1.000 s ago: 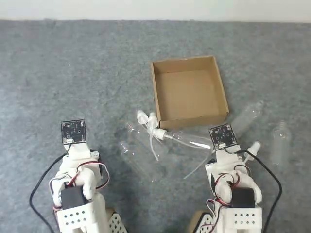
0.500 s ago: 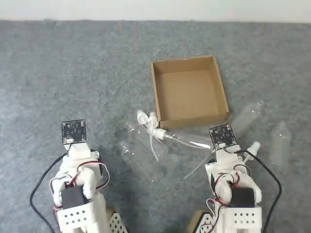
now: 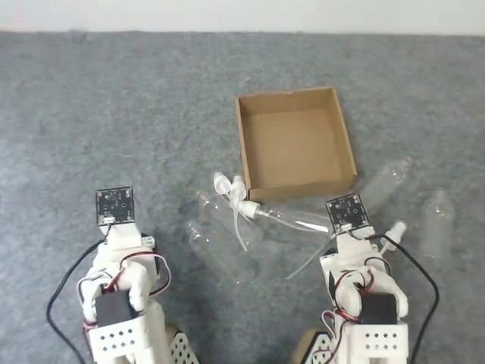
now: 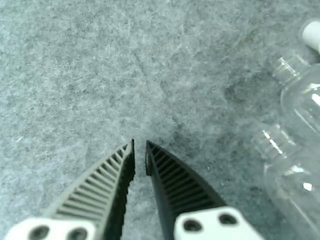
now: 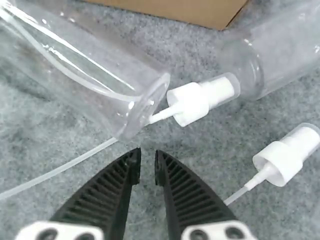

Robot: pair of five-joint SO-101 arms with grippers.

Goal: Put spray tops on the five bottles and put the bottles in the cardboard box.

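Both pairs of jaws closed, empty; a spray top [image 5: 200,101] lies just ahead of my right gripper [image 5: 146,154], long axis crosswise; my left gripper [image 4: 140,146] sits farther off.

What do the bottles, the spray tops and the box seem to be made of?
The bottles look like clear glossy plastic: the grey surface shows through them and they carry bright highlights. The spray tops look like smooth opaque white plastic, probably moulded. The box looks like matte brown cardboard, with thin folded walls.
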